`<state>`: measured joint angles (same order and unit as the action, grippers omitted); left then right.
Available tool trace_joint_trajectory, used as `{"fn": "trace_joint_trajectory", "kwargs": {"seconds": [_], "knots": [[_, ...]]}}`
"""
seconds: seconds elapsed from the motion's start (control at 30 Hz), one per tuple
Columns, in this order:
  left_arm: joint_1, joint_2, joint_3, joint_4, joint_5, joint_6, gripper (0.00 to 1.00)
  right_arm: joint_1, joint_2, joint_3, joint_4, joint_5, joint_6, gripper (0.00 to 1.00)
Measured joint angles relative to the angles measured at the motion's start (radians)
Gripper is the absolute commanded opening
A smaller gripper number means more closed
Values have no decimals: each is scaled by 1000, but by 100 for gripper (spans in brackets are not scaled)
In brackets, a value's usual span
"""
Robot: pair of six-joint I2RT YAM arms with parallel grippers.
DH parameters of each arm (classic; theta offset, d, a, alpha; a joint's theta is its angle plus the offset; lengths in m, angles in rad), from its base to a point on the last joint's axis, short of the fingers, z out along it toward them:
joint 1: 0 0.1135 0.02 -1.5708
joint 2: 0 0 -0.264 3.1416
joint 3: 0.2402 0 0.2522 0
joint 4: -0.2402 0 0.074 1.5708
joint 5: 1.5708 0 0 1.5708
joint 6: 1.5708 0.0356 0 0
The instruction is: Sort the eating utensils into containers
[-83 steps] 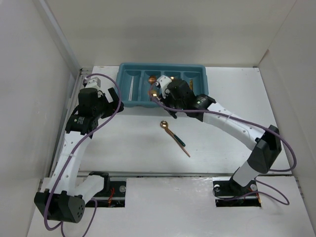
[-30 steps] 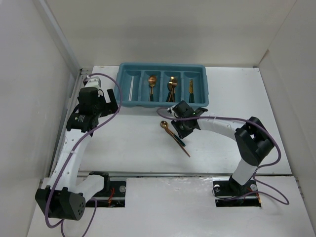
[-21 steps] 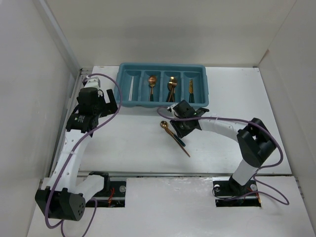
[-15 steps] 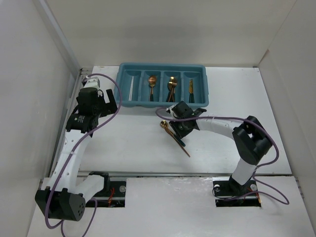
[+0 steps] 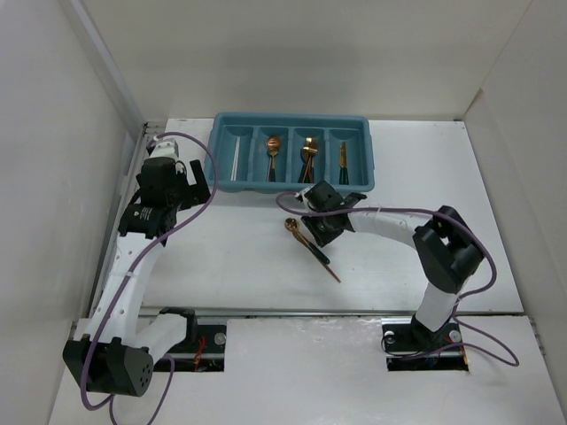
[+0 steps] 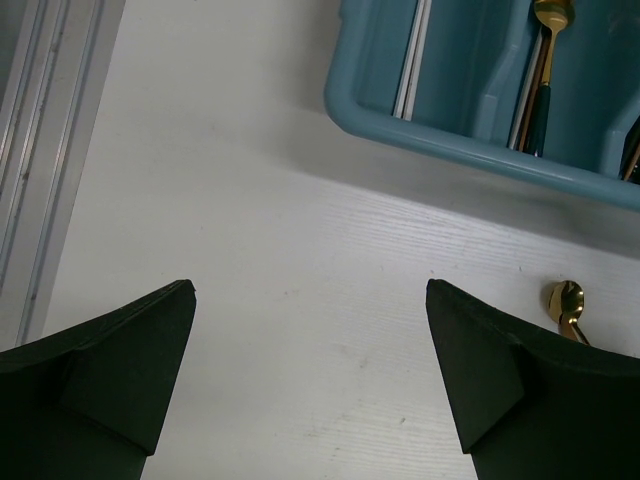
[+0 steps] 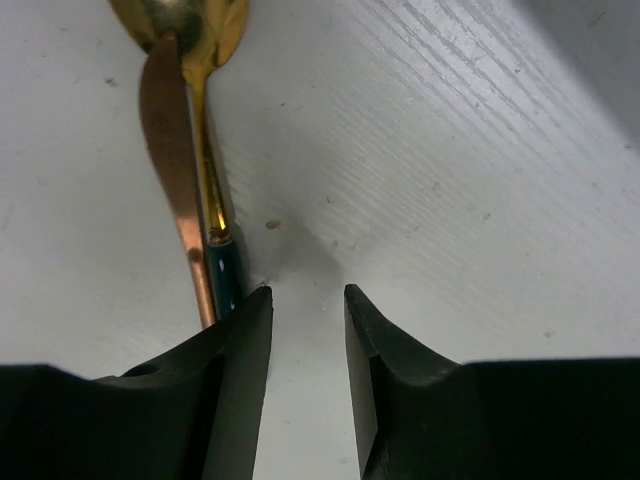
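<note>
Two utensils, spoon [image 7: 185, 25] and knife [image 7: 170, 150], touching side by side on table [image 5: 230, 257], frame centre in top view, just below tray [image 5: 292, 117]. Beside them right gripper [image 7: 308, 300], jaws narrowly parted, nothing between. At left of tray, left gripper [image 6: 310, 300] spread wide, empty.

Tray at back, strays in front
I see the tray [image 5: 266, 188] at the table's [image 5: 221, 257] far side; spoon [image 7: 200, 25] and knife [image 7: 165, 130] lie together before it, my right gripper [image 7: 306, 293] just to their right

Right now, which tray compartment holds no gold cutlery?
The leftmost compartment: it holds only white chopsticks, while the other three each hold gold pieces.
</note>
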<state>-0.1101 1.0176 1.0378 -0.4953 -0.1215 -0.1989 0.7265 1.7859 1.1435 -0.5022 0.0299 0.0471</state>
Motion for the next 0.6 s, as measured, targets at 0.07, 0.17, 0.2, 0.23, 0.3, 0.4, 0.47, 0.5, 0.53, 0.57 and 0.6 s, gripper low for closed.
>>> {"fn": "trace_joint_trajectory", "kwargs": {"seconds": [0.07,0.17,0.2,0.23,0.3,0.4,0.47,0.5,0.53,0.57,0.6], "knots": [[0,0,0,0,-2,0,100,16,-31,0,-14,15,-2,41],[0,0,-1,0,-3,0,100,56,-85,0,-21,18,-5,41],[0,0,-2,1,-3,0,100,66,-97,0,-21,17,-5,41],[0,0,-2,1,-3,-1,100,76,-105,0,-21,14,-5,41],[0,0,-4,1,-3,0,100,87,-108,0,-21,12,-3,41],[0,0,-5,1,-2,0,100,86,-89,0,-21,14,-2,41],[0,0,-6,1,-1,0,100,85,-61,-1,-22,19,-1,38],[0,0,-6,1,0,0,100,85,-40,0,-25,27,2,38],[0,0,-7,1,0,0,100,85,-18,0,-27,35,3,37],[0,0,-8,2,0,-1,100,85,5,4,-25,44,7,37],[0,0,-9,2,1,0,100,85,13,13,-31,56,11,36]]}}
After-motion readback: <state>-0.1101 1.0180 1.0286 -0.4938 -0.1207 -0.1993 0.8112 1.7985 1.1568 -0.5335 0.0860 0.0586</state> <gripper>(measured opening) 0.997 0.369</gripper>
